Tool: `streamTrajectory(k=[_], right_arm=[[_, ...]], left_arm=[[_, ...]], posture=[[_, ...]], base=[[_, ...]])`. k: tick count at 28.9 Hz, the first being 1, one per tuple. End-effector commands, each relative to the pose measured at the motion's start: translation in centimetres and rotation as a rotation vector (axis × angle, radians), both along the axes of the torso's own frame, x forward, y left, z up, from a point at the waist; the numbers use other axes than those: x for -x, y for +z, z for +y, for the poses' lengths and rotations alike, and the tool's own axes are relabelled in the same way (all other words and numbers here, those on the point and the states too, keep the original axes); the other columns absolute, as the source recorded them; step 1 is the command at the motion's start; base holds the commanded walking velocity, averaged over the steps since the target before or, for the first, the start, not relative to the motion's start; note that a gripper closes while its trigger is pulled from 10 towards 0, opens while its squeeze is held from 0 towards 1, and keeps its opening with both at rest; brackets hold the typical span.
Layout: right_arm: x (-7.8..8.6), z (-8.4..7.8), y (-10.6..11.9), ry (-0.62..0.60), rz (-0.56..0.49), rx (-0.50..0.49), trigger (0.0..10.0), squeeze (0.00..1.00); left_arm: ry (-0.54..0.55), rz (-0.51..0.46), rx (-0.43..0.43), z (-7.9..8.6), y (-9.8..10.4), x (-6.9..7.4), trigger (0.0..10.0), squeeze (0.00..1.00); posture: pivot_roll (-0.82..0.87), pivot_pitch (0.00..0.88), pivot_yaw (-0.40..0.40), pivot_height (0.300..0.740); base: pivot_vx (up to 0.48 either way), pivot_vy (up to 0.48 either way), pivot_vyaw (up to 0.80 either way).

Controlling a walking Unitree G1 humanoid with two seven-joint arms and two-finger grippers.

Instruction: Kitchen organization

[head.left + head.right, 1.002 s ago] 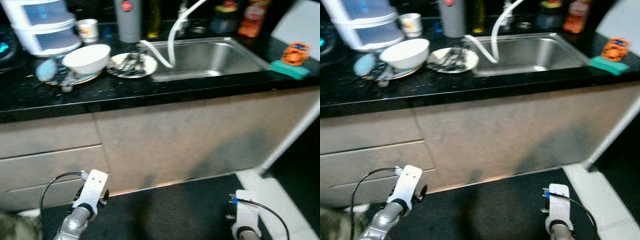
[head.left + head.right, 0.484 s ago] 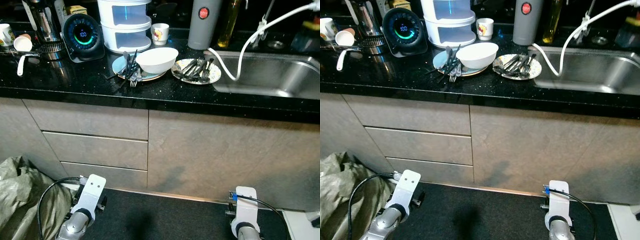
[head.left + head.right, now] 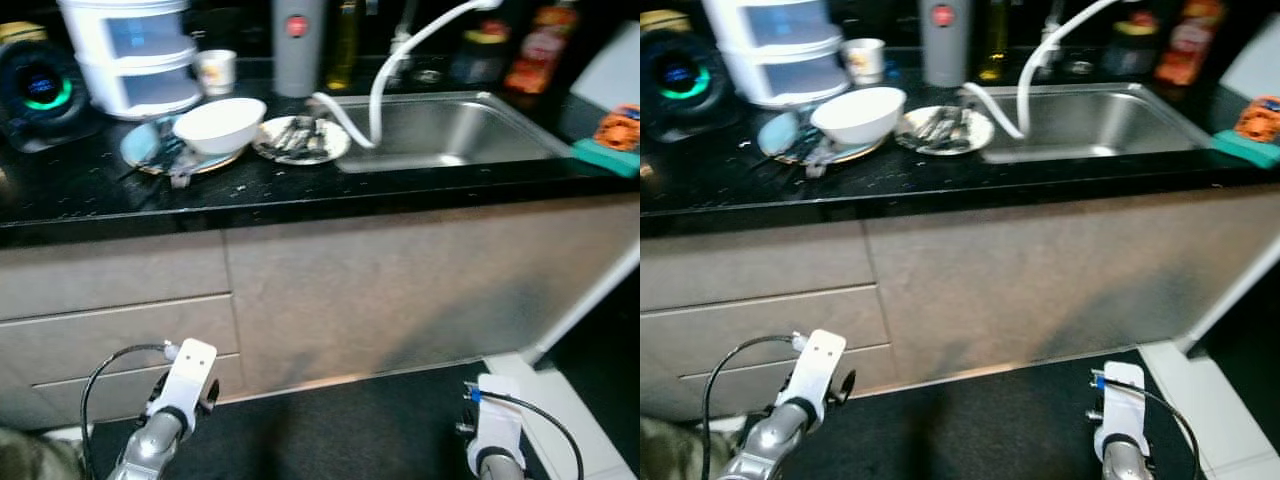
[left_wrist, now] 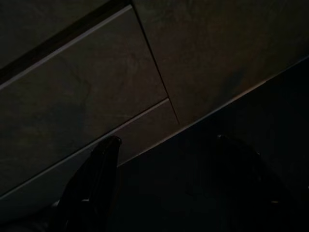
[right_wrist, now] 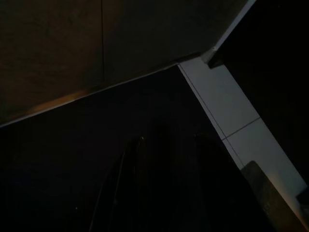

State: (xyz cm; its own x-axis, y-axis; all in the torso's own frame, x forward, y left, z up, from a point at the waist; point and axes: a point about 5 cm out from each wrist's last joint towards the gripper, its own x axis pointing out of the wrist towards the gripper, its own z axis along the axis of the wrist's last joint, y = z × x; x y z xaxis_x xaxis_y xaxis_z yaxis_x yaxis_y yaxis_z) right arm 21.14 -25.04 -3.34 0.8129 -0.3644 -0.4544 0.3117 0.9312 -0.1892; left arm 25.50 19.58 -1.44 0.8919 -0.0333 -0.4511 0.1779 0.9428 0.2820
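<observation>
On the black counter (image 3: 120, 200) a white bowl (image 3: 220, 123) sits on a blue plate (image 3: 148, 150) with cutlery beside it. Right of it lies a patterned plate of forks (image 3: 300, 138), at the edge of the steel sink (image 3: 450, 130). A white hose (image 3: 385, 70) curves into the sink. Both silver arms hang low in front of the cabinets: the left arm (image 3: 185, 375) and the right arm (image 3: 495, 430). In the dark left wrist view my left gripper (image 4: 167, 140) is open with nothing in it, facing the drawer fronts (image 4: 87, 87).
At the back stand a white stacked container (image 3: 130, 50), a mug (image 3: 215, 70), a grey bottle (image 3: 295, 45), a glowing round device (image 3: 40, 90) and an orange bottle (image 3: 540, 45). A green sponge (image 3: 605, 155) lies right of the sink. Grey drawers (image 3: 110, 300) and dark floor (image 3: 340, 430) lie below.
The whole picture has shifted: the camera swung right since half a second ago, bringing the sink to the middle. The dishes keep their places, but both hanging arms have moved along with the camera.
</observation>
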Motion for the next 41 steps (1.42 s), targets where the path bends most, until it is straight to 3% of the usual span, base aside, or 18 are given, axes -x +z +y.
streamTrajectory(k=[1, 5, 8, 9, 10, 11, 14, 15, 16, 18, 20, 21, 23, 30, 41], right_arm=[[0.0, 0.2, -0.2, 0.004, 0.014, -0.005, 10.0, 0.0], [-1.0, 0.4, 1.0, 0.016, -0.071, -0.007, 10.0, 0.0], [-2.3, 0.6, 3.4, 0.03, -0.21, 0.008, 10.0, 0.0], [-2.3, 0.6, 3.4, 0.03, -0.21, 0.008, 10.0, 0.0], [-3.1, 0.6, 5.1, 0.029, -0.291, 0.01, 10.0, 0.0], [-4.4, 0.5, 8.9, 0.033, -0.454, 0.026, 10.0, 0.0], [-4.6, 0.5, 9.8, 0.035, -0.49, 0.031, 10.0, 0.0], [-6.3, 0.7, 15.7, 0.062, -0.692, 0.067, 10.0, 0.0], [-6.8, 1.0, 18.3, 0.077, -0.776, 0.078, 10.0, 0.0], [-6.8, 1.0, 18.3, 0.077, -0.776, 0.078, 10.0, 0.0], [-7.7, 1.8, 23.8, 0.106, -0.964, 0.068, 10.0, 0.0], [-7.7, 1.8, 23.8, 0.106, -0.964, 0.068, 10.0, 0.0], [-8.1, 2.5, 26.7, 0.133, -1.065, 0.043, 10.0, 0.0], [-7.1, 3.8, 29.7, 0.16, -1.181, -0.003, 10.0, 0.0], [-7.0, 3.9, 29.4, 0.165, -1.104, -0.011, 10.0, 0.0]], left_arm=[[-0.008, 0.027, -0.005, -0.1, -0.5, 0.4, 10.0, 0.0], [-0.011, -0.044, 0.001, -0.4, 0.6, -0.2, 10.0, 0.0], [-0.083, -0.199, 0.021, -1.5, 3.6, -1.1, 10.0, 0.0], [-0.083, -0.199, 0.021, -1.5, 3.6, -1.1, 10.0, 0.0], [-0.124, -0.287, 0.038, -2.3, 5.8, -1.7, 10.0, 0.0], [-0.178, -0.457, 0.069, -3.6, 10.6, -2.6, 10.0, 0.0], [-0.189, -0.494, 0.076, -3.9, 11.7, -2.7, 10.0, 0.0], [-0.198, -0.639, 0.104, -4.5, 16.8, -4.1, 10.0, 0.0], [-0.199, -0.69, 0.115, -4.6, 18.8, -4.5, 10.0, 0.0], [-0.199, -0.69, 0.115, -4.6, 18.8, -4.5, 10.0, 0.0], [-0.192, -0.801, 0.12, -4.9, 22.6, -5.7, 10.0, 0.0], [-0.192, -0.801, 0.12, -4.9, 22.6, -5.7, 10.0, 0.0], [-0.172, -0.859, 0.137, -5.1, 24.6, -6.5, 10.0, 0.0], [-0.085, -0.854, 0.179, -4.7, 25.5, -6.5, 10.0, 0.0], [-0.072, -0.847, 0.162, -4.1, 26.0, -6.6, 10.0, 0.0]], posture=[[0.0, 0.038, -0.015, 0.74], [0.0, 0.044, -0.015, 0.74], [0.0, 0.049, -0.018, 0.74], [0.0, 0.049, -0.018, 0.74], [0.0, 0.049, -0.018, 0.74], [0.0, 0.049, -0.018, 0.74], [0.0, 0.049, -0.018, 0.74], [0.01, 0.06, -0.016, 0.74], [0.01, 0.06, -0.016, 0.74], [0.01, 0.06, -0.016, 0.74], [0.01, 0.055, -0.01, 0.74], [0.01, 0.055, -0.01, 0.74], [0.01, 0.049, -0.009, 0.74], [0.0, 0.044, -0.007, 0.74], [0.0, 0.039, -0.009, 0.74]], base=[[0.0, 0.0, 0.0], [0.0, 0.0, 0.0], [0.0, 0.0, 0.0], [0.0, 0.0, 0.0], [0.0, 0.0, 0.0], [0.0, 0.0, 0.0], [0.0, 0.0, 0.0], [0.0, 0.0, 0.0], [0.0, 0.0, 0.0], [0.0, 0.0, 0.0], [0.0, 0.0, 0.0], [0.0, 0.0, 0.0], [0.0, 0.0, 0.0], [0.0, 0.0, 0.0], [0.0, 0.0, 0.0]])
